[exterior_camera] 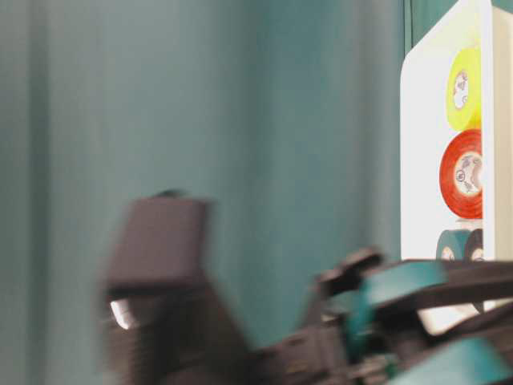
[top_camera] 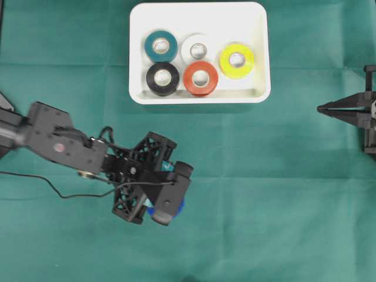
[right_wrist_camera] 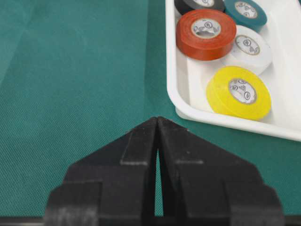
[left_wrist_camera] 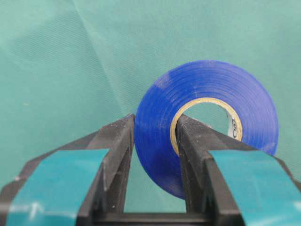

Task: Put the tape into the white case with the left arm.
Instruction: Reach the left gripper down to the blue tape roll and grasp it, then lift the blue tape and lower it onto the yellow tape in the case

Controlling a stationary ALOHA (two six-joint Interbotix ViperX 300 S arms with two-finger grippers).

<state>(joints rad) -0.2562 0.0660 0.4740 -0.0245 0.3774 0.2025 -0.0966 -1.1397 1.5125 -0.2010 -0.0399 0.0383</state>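
Left gripper (left_wrist_camera: 155,136) clamped on blue tape (left_wrist_camera: 207,122) wall; roll tilted on edge, hole facing camera.

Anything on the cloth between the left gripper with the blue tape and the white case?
No. In the overhead view only bare green cloth lies between the left gripper, shut on the blue tape, and the white case.

From overhead, the left arm's wrist hides nearly all of the blue tape roll (top_camera: 178,207), only slivers showing. In the left wrist view the fingers (left_wrist_camera: 113,160) cover part of that roll. The table-level view renders the left arm (exterior_camera: 240,321) as a dark blur, and its right edge crops the white case (exterior_camera: 421,160). The right gripper (top_camera: 322,108) is cut off at the overhead frame's edge
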